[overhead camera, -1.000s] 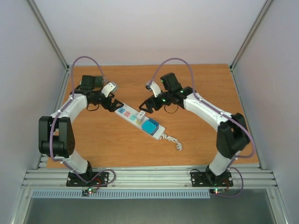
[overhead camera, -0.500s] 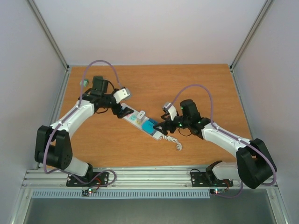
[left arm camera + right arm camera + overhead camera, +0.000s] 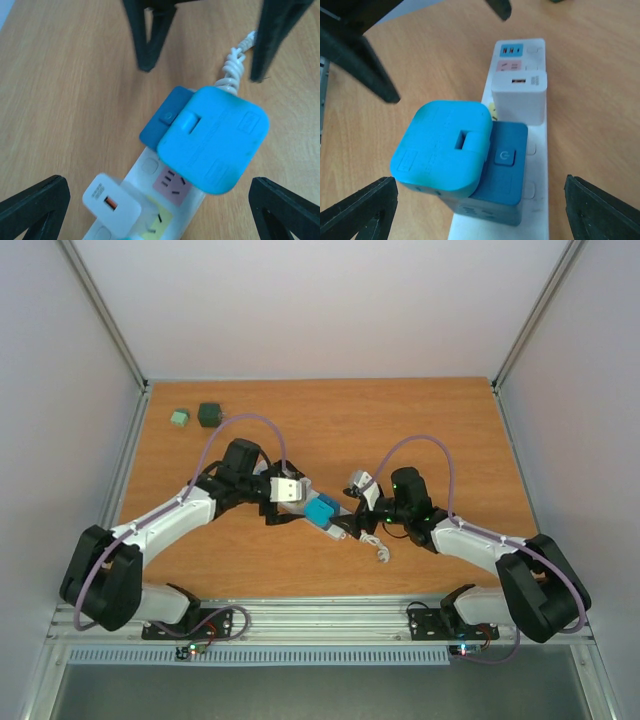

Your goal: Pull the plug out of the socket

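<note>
The socket, a long white power strip with pastel panels, lies on the wooden table. A light blue cube plug sits on a dark blue adapter near its cord end. A white USB charger is plugged in beside it. My left gripper is open, its fingers on either side of the strip above the charger. My right gripper is open, its fingers on either side of the blue plug. In the top view both grippers meet over the strip, with the blue plug between them.
The curly white cord trails from the strip toward the near edge. A light green block and a dark green block sit at the back left. The right gripper's black fingers show in the left wrist view.
Both arms have moved over the strip. The left gripper moved right and nearer, uncovering the two green blocks. The right gripper swung down to the blue plug's end.
</note>
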`<state>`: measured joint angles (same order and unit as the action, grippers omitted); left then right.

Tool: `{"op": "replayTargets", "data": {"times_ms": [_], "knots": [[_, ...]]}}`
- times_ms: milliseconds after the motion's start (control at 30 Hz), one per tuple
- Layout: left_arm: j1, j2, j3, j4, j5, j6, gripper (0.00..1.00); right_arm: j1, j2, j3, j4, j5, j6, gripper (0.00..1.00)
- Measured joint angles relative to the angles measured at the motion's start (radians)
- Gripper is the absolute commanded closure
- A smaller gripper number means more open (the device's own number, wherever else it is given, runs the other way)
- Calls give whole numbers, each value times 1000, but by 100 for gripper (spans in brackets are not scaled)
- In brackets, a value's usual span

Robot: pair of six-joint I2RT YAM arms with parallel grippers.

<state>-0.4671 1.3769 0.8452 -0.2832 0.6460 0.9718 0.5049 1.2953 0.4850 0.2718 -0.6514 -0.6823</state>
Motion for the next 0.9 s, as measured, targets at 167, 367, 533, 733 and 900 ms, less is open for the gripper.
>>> {"op": "replayTargets", "data": {"times_ms": [167,367,533,733,900], "knots": [[-35,-35,-61,92,0,40,0,0,7,-9,65,1,-37,8],[-92,-54,-154,195,-30,117,2,0,-5,-41,65,13,-101,8],[-164,-65,-288,369,-124,190,8,0,-48,-44,17,20,-130,8],[-216,-66,-401,605,-242,228,20,0,-65,-44,-13,23,-132,8],[-224,-66,-415,739,-303,238,40,0,-65,-44,-34,23,-135,8]]}}
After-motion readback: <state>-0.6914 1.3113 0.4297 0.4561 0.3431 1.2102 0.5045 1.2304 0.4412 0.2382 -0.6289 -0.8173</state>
